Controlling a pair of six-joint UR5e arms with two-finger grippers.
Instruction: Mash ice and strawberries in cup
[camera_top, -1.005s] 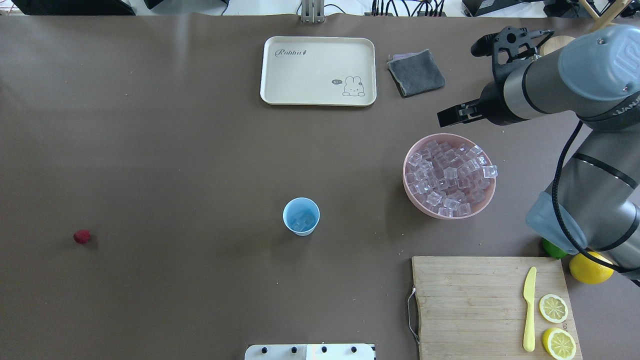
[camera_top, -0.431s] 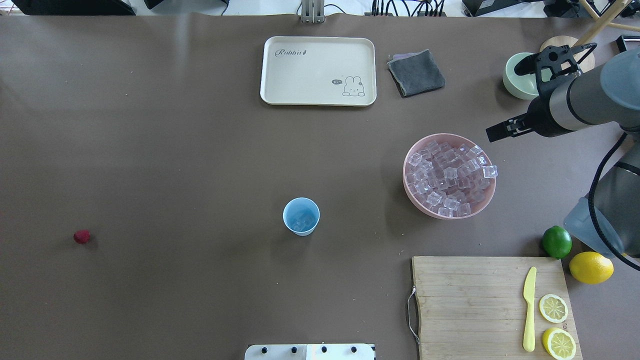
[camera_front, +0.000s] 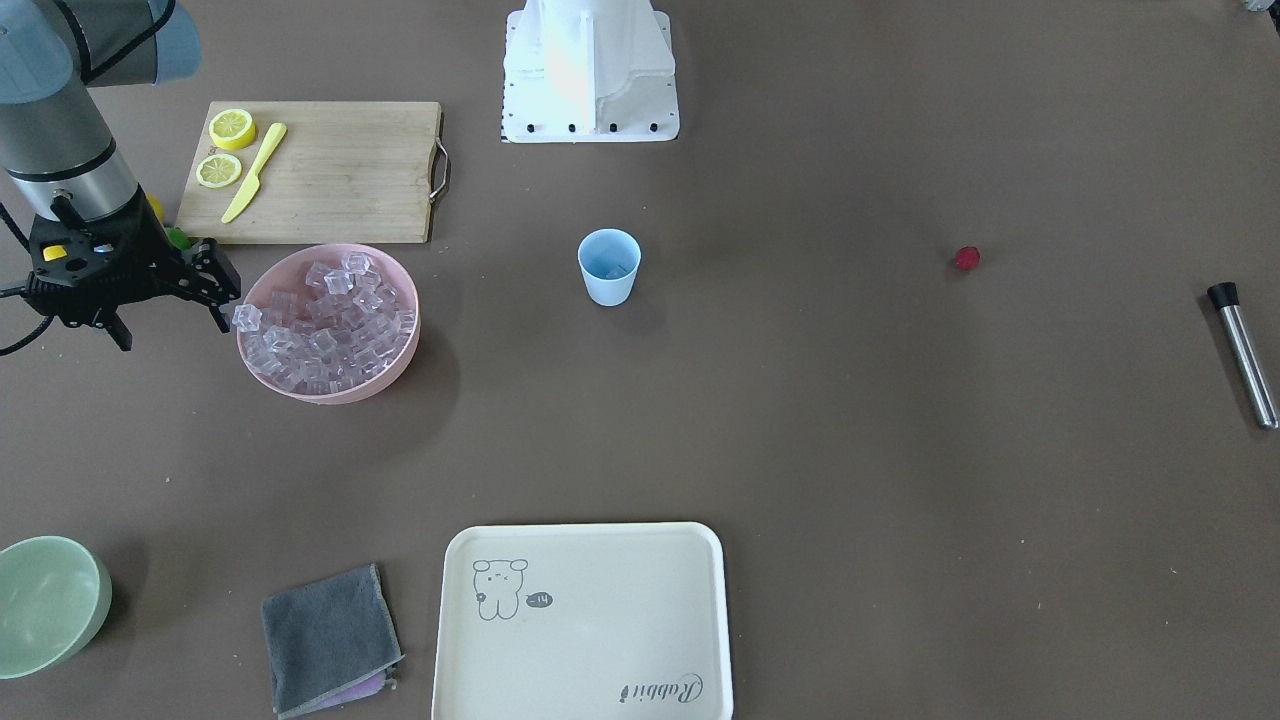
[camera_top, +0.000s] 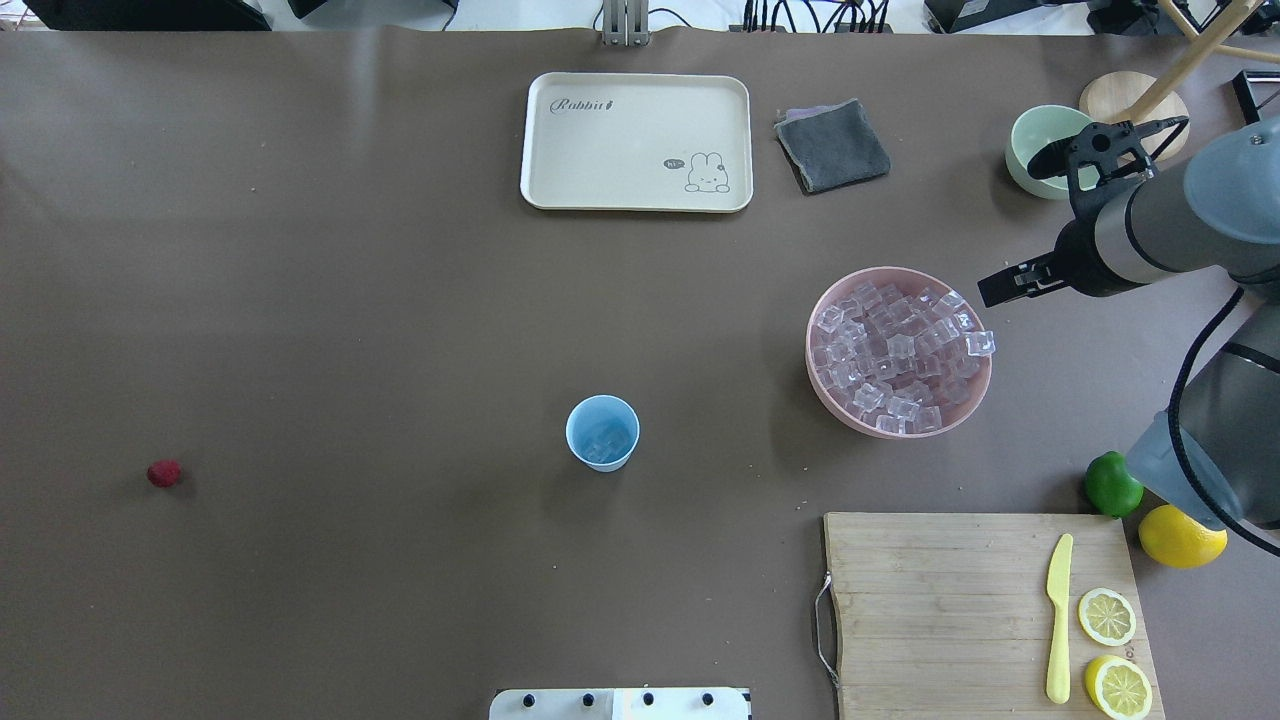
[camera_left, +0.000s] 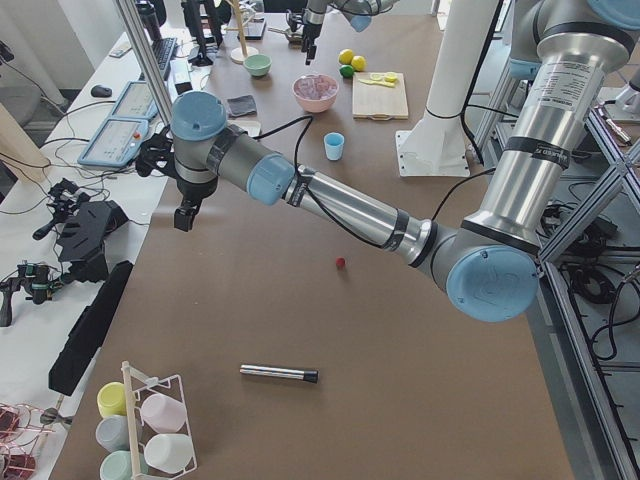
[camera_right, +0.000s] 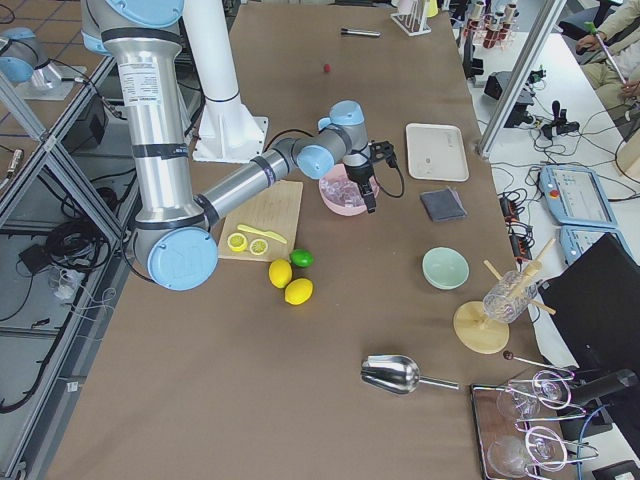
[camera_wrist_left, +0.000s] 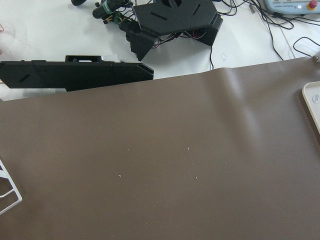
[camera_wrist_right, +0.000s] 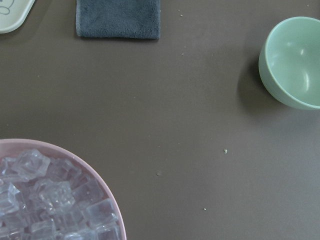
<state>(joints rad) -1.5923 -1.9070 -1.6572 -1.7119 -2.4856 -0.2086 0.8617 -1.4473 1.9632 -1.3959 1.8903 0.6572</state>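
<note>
The cup (camera_top: 602, 433) sits mid-table with a few ice cubes (camera_top: 606, 440) in it. The strawberry (camera_top: 164, 473) lies loose, well off the cup on the robot's left, not in yet. The right gripper (camera_front: 172, 322) hangs by the pink bowl (camera_front: 340, 392) of ice, on the side away from the cup, its fingers seemingly spread and empty, probably going for another cube. The left gripper (camera_left: 185, 214) is parked far from the cup; it's empty, but I can't tell whether its fingers are open. The front view shows a metal rod (camera_front: 1241, 352) beyond the strawberry, likely the masher, which the overhead misses.
</note>
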